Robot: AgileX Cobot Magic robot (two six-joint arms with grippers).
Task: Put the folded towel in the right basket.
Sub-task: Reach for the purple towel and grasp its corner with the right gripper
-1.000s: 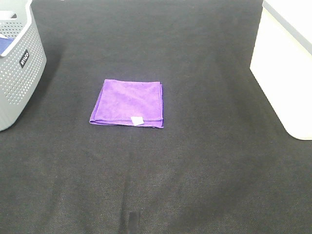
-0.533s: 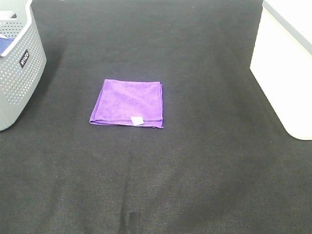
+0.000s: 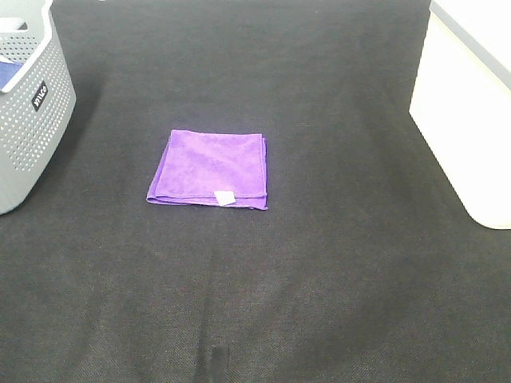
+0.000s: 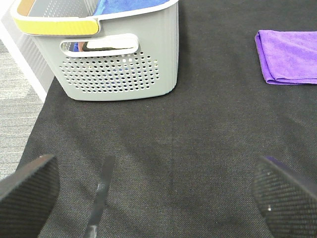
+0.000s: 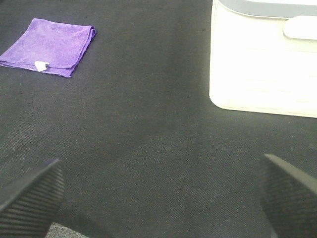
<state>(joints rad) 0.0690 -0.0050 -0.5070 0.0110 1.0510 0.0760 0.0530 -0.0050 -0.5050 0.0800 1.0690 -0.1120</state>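
The folded purple towel (image 3: 209,169) lies flat on the black mat, left of centre, with its white tag on the near edge. It also shows in the left wrist view (image 4: 290,55) and the right wrist view (image 5: 49,46). The white right basket (image 3: 471,104) stands at the right edge and shows in the right wrist view (image 5: 262,54). Neither arm shows in the high view. My left gripper (image 4: 153,193) is open and empty, well short of the towel. My right gripper (image 5: 158,198) is open and empty, near the front of the mat.
A grey perforated basket (image 3: 28,120) with a black label stands at the far left, holding blue cloth (image 4: 131,5). The mat's left edge and grey floor (image 4: 15,104) show in the left wrist view.
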